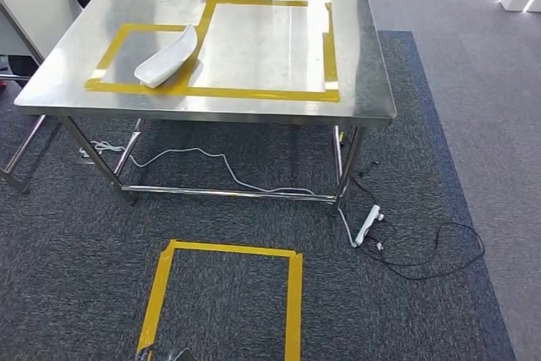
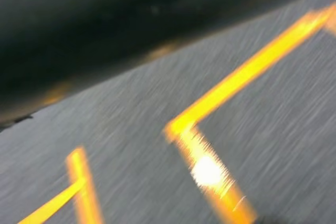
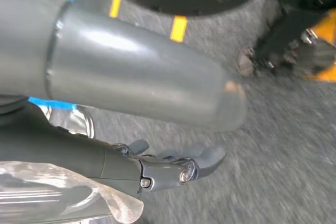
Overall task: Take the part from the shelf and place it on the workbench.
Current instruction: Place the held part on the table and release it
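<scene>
White curved part (image 1: 167,58), lying on its side on the steel surface (image 1: 357,57). Rests inside the smaller yellow tape frame (image 1: 112,50), with one tip reaching over the tape line toward the larger frame beside it. Well apart from the right hand (image 3: 170,163): far ahead of it and higher, out of its reach.

Right hand hanging low over the grey carpet (image 3: 285,145), dark fingers (image 3: 206,158) stretched nearly straight and lying close together. Thick grey thumb (image 3: 158,87) held apart from them, with nothing pinched between. Pale glossy shape (image 3: 59,195) just beside the fingers; impossible to tell what it is, or whether it touches them.

Judging from this, placing looks done or nearly so. Best to leave the part alone where it lies, keep the hand low and loose, and stay clear of the surface's edge so nothing gets nudged. Yellow tape square (image 1: 293,293) on the carpet ahead of the hand, short of the surface.
</scene>
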